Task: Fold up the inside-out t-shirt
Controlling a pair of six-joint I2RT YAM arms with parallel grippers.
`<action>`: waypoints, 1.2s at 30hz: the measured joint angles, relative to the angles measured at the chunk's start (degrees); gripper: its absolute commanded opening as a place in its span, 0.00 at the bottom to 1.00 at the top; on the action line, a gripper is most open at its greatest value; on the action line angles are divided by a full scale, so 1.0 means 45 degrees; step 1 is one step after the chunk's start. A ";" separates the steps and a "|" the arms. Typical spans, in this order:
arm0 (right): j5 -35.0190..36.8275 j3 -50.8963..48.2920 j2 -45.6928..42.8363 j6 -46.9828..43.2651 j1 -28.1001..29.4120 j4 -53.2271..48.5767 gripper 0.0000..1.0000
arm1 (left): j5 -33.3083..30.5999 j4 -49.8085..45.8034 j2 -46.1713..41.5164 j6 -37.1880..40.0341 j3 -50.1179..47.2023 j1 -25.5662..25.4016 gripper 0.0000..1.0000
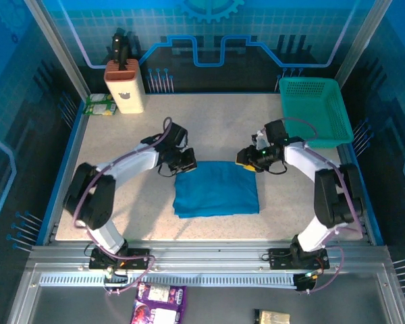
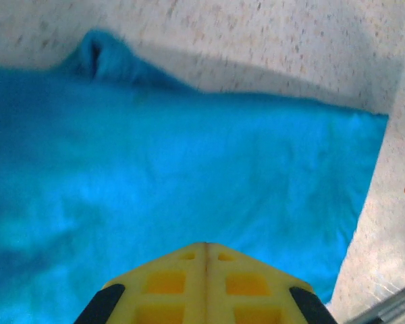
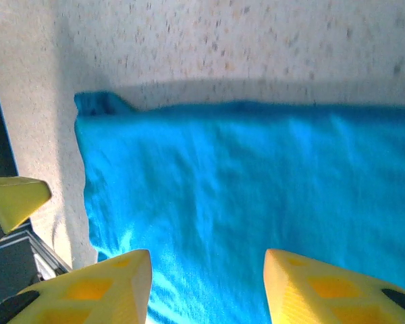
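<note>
The left arm (image 1: 131,162) and the right arm (image 1: 304,156) share white link shells and black joints, with thin purplish cables (image 1: 167,127) looped along them. Black base plates (image 1: 118,257) are bolted onto the silver rail (image 1: 209,259). Farthest from the rail, the left gripper (image 2: 206,246) and right gripper (image 3: 206,260) have yellow plastic fingers (image 3: 94,290) with recessed square pockets and black backing

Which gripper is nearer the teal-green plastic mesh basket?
Right. The right gripper is at the far right corner of the blue cloth t-shirt, toward the basket; the left gripper is at the opposite far corner.
</note>
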 measured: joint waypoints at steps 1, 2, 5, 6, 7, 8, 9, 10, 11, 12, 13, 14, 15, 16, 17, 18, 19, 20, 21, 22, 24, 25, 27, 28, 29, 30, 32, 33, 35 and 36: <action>-0.0199 0.0204 0.0452 -0.0029 -0.0058 0.0155 0.48 | -0.0117 -0.0121 0.0593 0.0189 0.0544 0.0010 0.02; -0.0350 0.0355 0.0831 -0.0078 -0.0087 0.0257 0.48 | -0.0214 -0.0204 0.1103 0.0355 0.0971 0.0034 0.02; -0.0525 0.0452 0.1438 -0.0175 -0.0092 0.0418 0.47 | -0.0476 -0.0379 0.2317 0.0738 0.1894 0.0185 0.01; -0.0544 0.0452 0.1535 -0.0180 -0.0112 0.0452 0.47 | -0.0559 -0.0437 0.2613 0.0806 0.2084 0.0277 0.01; -0.0549 0.0452 0.1647 -0.0189 -0.0146 0.0539 0.47 | -0.0680 -0.0544 0.2924 0.0908 0.2288 0.0398 0.01; -0.0544 0.0452 0.1778 -0.0219 -0.0199 0.0636 0.46 | -0.0801 -0.0646 0.3264 0.0991 0.2497 0.0539 0.01; -0.0529 0.0457 0.1928 -0.0233 -0.0277 0.0704 0.46 | -0.0933 -0.0729 0.3541 0.1054 0.2647 0.0665 0.01; -0.0427 0.0471 0.2161 -0.0277 -0.0398 0.0709 0.46 | -0.1107 -0.0903 0.3891 0.1151 0.2851 0.0811 0.01; -0.0253 0.0481 0.2380 -0.0321 -0.0520 0.0704 0.46 | -0.1243 -0.1049 0.4197 0.1287 0.3026 0.0933 0.01; -0.0078 0.0486 0.2594 -0.0369 -0.0631 0.0665 0.46 | -0.1175 -0.1156 0.4420 0.1331 0.3167 0.1030 0.01; -0.0146 0.0486 0.2817 -0.0393 -0.0772 0.0661 0.46 | -0.1205 -0.1282 0.4498 0.1389 0.3366 0.1107 0.00; -0.0306 0.0495 0.2851 -0.0408 -0.0903 0.0699 0.46 | -0.1287 -0.1282 0.4571 0.1428 0.3468 0.1166 0.00; -0.0296 0.0495 0.2851 -0.0408 -0.0947 0.0743 0.46 | -0.1273 -0.1277 0.4653 0.1467 0.3521 0.1205 0.00; -0.0340 0.0495 0.2856 -0.0393 -0.0991 0.0777 0.46 | -0.1243 -0.1273 0.4668 0.1511 0.3526 0.1234 0.00; -0.0335 0.0495 0.2856 -0.0374 -0.0996 0.0782 0.46 | -0.1200 -0.1263 0.4668 0.1515 0.3526 0.1268 0.00; -0.0335 0.0495 0.2856 -0.0364 -0.0996 0.0797 0.46 | -0.1175 -0.1229 0.4668 0.1515 0.3507 0.1302 0.00; -0.0335 0.0495 0.2856 -0.0359 -0.0996 0.0801 0.46 | -0.1088 -0.1166 0.4663 0.1520 0.3458 0.1341 0.00; -0.0325 0.0495 0.2856 -0.0355 -0.0996 0.0811 0.46 | -0.0991 -0.1083 0.4643 0.1545 0.3405 0.1389 0.00; -0.0325 0.0495 0.2856 -0.0345 -0.0996 0.0811 0.46 | -0.0952 -0.1030 0.4629 0.1583 0.3376 0.1413 0.01; -0.0301 0.0495 0.2856 -0.0316 -0.0996 0.0811 0.45 | -0.0913 -0.0986 0.4624 0.1632 0.3371 0.1443 0.01; -0.0287 0.0481 0.2812 -0.0301 -0.0996 0.0821 0.45 | -0.0899 -0.0952 0.4605 0.1724 0.3371 0.1462 0.03; -0.0228 0.0413 0.2705 -0.0291 -0.0991 0.0860 0.45 | -0.0884 -0.0947 0.4580 0.1753 0.3371 0.1467 0.03; 0.0044 0.0092 0.2191 -0.0272 -0.0996 0.0894 0.45 | -0.0903 -0.0967 0.4522 0.1880 0.3371 0.1501 0.03; 0.0151 -0.0107 0.1778 -0.0282 -0.0996 0.0831 0.45 | -0.0908 -0.1001 0.4459 0.1948 0.3371 0.1554 0.03; 0.0204 -0.0277 0.1253 -0.0321 -0.0991 0.0665 0.45 | -0.0908 -0.1069 0.4371 0.1982 0.3371 0.1598 0.04; 0.0262 -0.0355 0.0787 -0.0369 -0.0991 0.0529 0.46 | -0.0913 -0.1141 0.4235 0.1987 0.3371 0.1632 0.04; 0.0374 -0.0393 -0.0180 -0.0549 -0.0996 0.0287 0.46 | -0.0952 -0.1379 0.3803 0.1987 0.3385 0.1637 0.04; 0.0398 -0.0393 -0.0544 -0.0661 -0.0996 0.0214 0.46 | -0.1001 -0.1540 0.3541 0.1982 0.3449 0.1564 0.04; 0.0515 -0.0393 -0.1166 -0.0884 -0.0996 -0.0068 0.46 | -0.1049 -0.1773 0.3060 0.1938 0.3721 0.1229 0.05; 0.0597 -0.0398 -0.1311 -0.0971 -0.0996 -0.0199 0.46 | -0.1069 -0.1817 0.2871 0.1885 0.3847 0.1005 0.05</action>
